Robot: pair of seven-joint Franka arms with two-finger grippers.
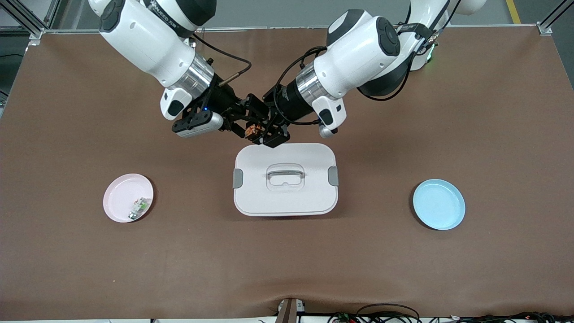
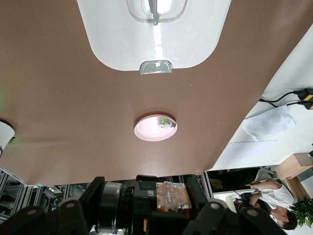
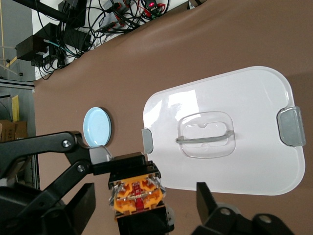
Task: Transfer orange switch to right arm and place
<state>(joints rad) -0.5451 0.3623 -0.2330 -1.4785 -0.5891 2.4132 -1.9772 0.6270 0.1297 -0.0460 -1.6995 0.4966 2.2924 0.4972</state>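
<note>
The orange switch hangs in the air over the table, just above the edge of the white box that faces the robots' bases. My left gripper is shut on its black body; in the left wrist view the switch sits between that gripper's jaws. My right gripper has come in from the right arm's end. In the right wrist view it straddles the switch. Its fingers stand open, with a gap on each side of the orange face.
A white lidded box with a clear handle sits mid-table under the two grippers. A pink plate holding a whitish-and-green small part lies toward the right arm's end. A blue plate lies toward the left arm's end.
</note>
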